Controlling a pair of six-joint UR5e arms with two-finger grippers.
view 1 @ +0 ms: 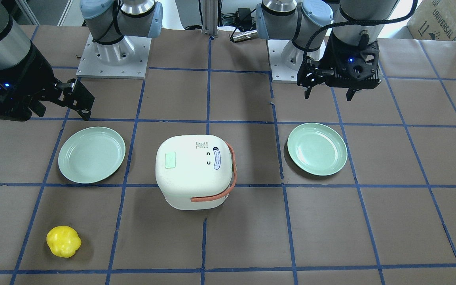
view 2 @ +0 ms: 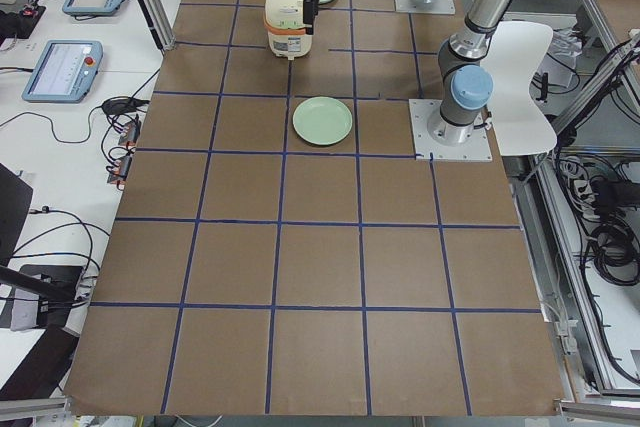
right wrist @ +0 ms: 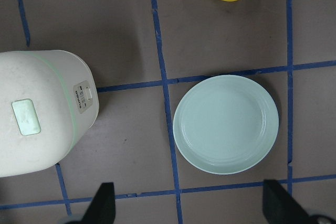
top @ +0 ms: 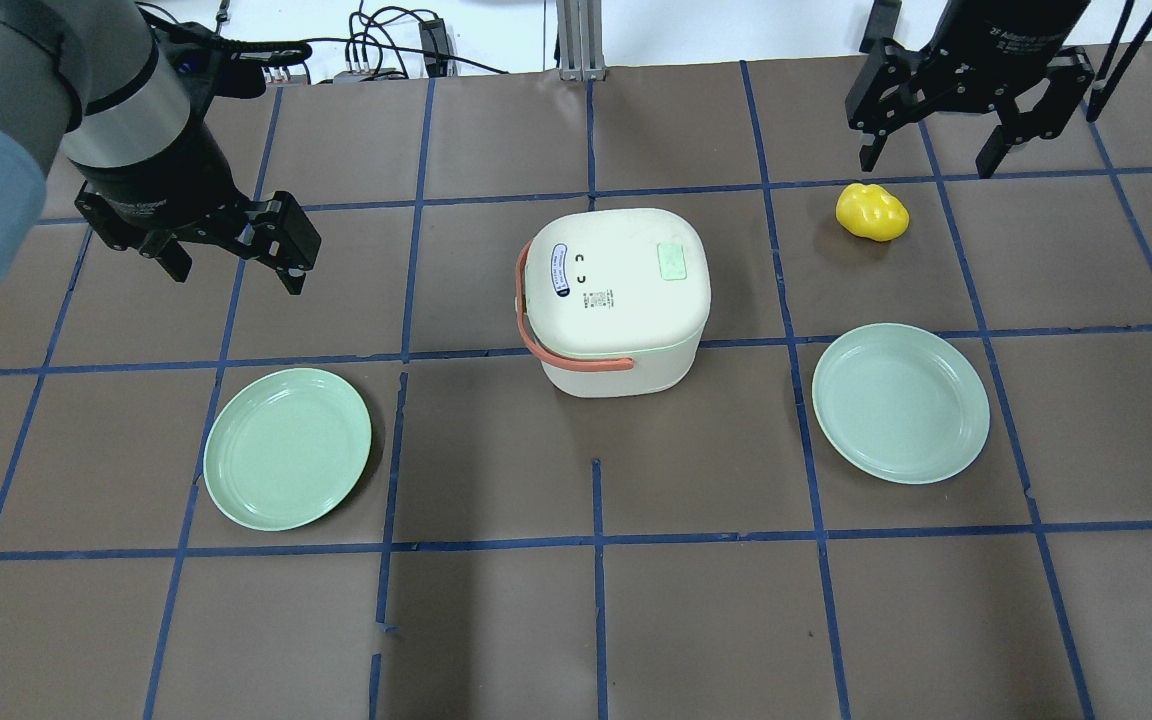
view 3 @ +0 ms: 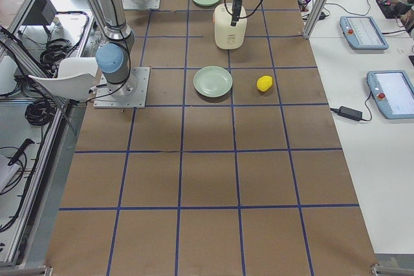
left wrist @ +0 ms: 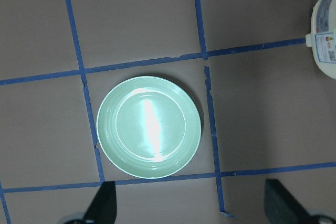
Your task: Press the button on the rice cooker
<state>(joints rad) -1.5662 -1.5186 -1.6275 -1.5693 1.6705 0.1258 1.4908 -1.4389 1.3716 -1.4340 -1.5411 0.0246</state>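
- White plastic was seen on the rice cooker (top: 616, 300): rounded-square, lid shut, orange strap handle (top: 586, 367) round one side, oval blue-edged label (top: 560, 270) on top.
- It was set mid-frame in the overhead view, between the left-hand plate (top: 288, 448) and the right-hand plate (top: 901, 403), touching neither.
- A small side panel (right wrist: 84, 97) was shown in the right wrist view; its markings could not be read.
- Only its cropped edge was caught at the left wrist view's right border.
- Both the left gripper (top: 236, 268) and the right gripper (top: 926, 162) were held spread wide, empty.
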